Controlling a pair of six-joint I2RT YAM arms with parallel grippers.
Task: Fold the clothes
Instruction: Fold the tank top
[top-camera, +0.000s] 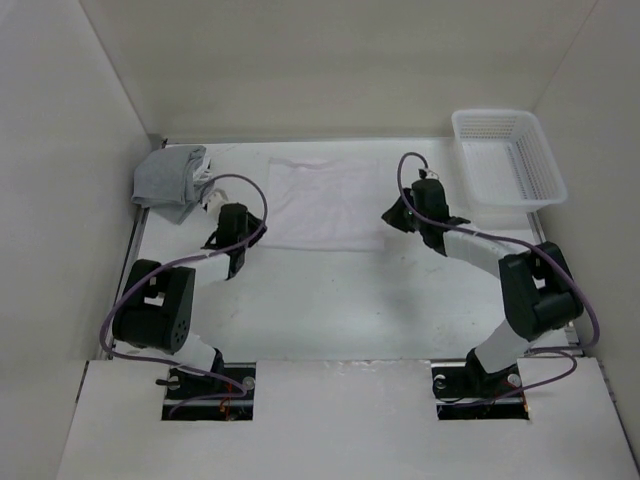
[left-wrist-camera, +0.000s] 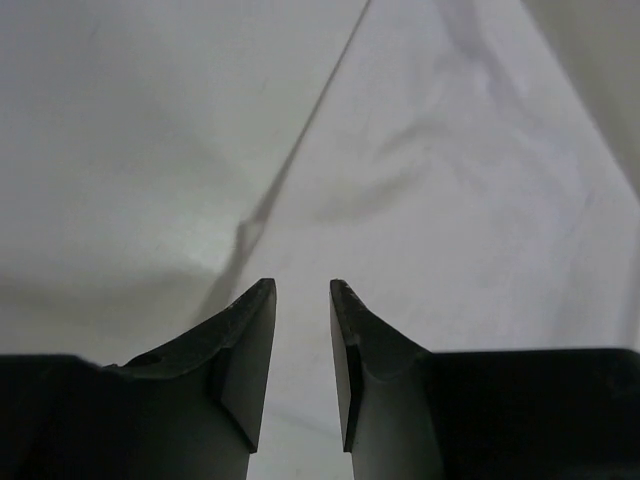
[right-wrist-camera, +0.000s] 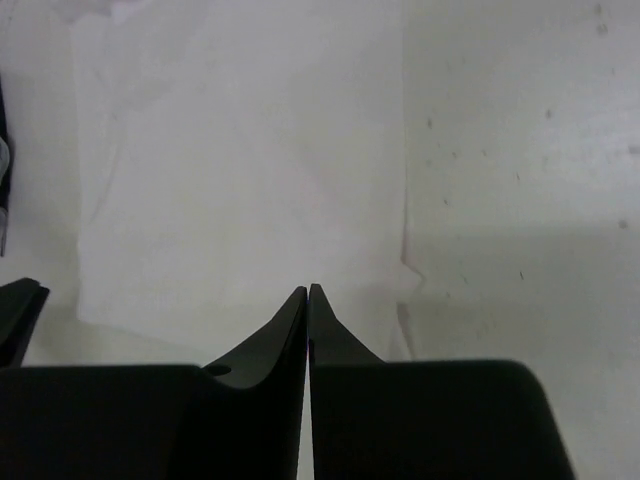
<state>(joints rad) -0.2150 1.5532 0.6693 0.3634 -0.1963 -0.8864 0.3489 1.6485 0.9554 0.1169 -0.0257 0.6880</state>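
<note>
Item: the clothes, one thin white garment, lying flat as a rough rectangle on the far half of the table, midway between the two arms; surface mostly smooth, with soft creases showing in the left wrist view; longer side judged to run left to right across the table, though only slightly longer than its depth. Left end effector: just beside the garment's near-left corner; fingers spread with a clear gap and nothing between them; the garment's left edge runs diagonally ahead of it, fabric to its right, bare table to its left. Right end effector: at the garment's right edge, about halfway along it; fingertips pressed together, no fabric visibly caught between them; the garment lies ahead and to its left, its near-right corner close in front of the tips, bare table to the right. Nearer arm: the right appears slightly closer to the cloth; whether either touches it cannot be told. Judgement: a next fold would turn on gripping both side edges, so the right end effector would need to part first. Also present: grey cloth bundle at the far-left corner; white basket at the far right, well apart from the garment.
</note>
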